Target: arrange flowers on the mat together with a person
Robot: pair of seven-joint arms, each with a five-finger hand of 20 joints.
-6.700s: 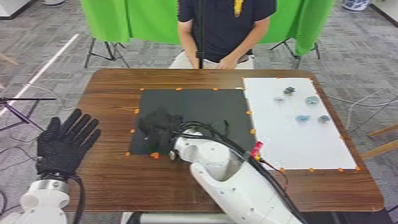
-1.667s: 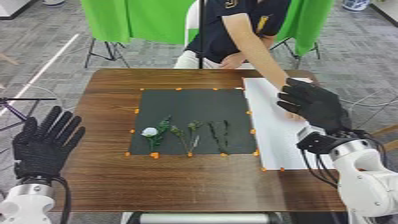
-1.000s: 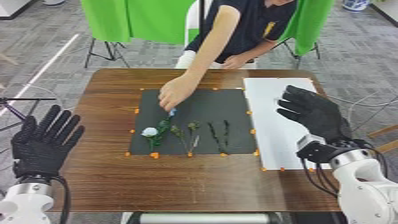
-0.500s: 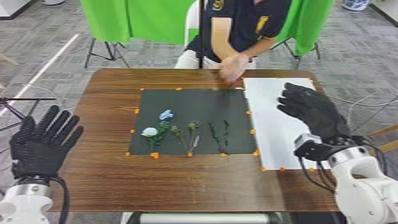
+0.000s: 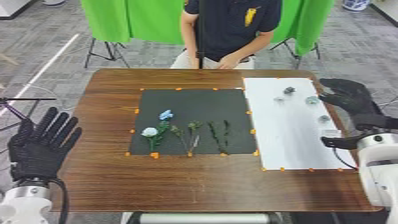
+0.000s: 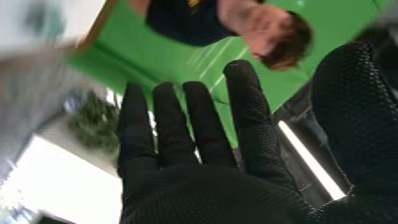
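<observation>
The right hand is hovering at the table's right edge, released, its fingers extending loosely beside the white sheet, where small grey-blue blooms are lying. Farther across, the black mat is holding a blue flower just above a white flower, with green stems and dark sprigs lying alongside; the left hand is spreading its empty fingers.

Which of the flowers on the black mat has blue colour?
The pale-blue flower just beyond the white flower; it alone is blue, and lies nearest the far edge of the black mat.
</observation>
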